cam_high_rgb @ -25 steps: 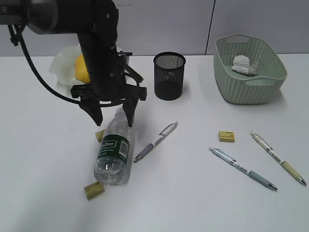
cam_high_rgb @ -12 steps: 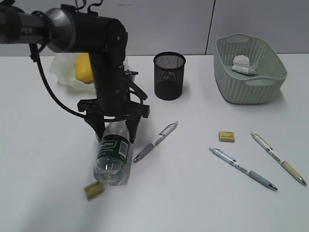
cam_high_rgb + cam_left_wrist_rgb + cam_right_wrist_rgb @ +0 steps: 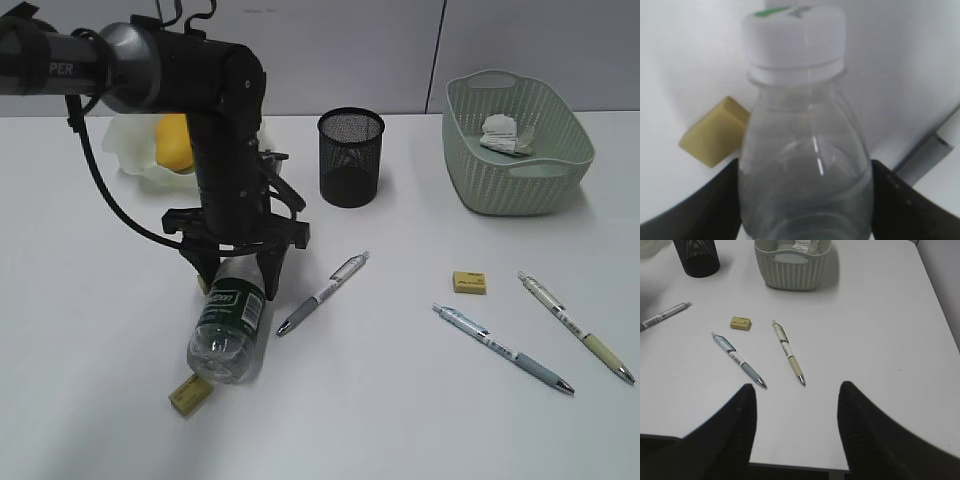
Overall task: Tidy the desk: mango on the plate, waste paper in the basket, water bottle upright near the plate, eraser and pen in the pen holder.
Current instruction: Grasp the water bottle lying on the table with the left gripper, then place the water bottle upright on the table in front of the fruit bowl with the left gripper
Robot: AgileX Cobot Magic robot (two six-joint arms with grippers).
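The water bottle lies on its side on the white desk, with its cap pointing to the far side. The left end effector comes down over the bottle's neck, with one black finger on each side of the clear plastic. The fingers sit right beside the bottle, but I cannot tell if they squeeze it. A yellow eraser lies just beside the neck, and another eraser lies at the bottle's bottom end. A pen lies near the bottle.

The mango sits in the plate at the back. The pen holder stands upright in the middle. The waste paper is in the basket.

The right end effector hangs open with nothing in it. Below it lie two pens and a third eraser.
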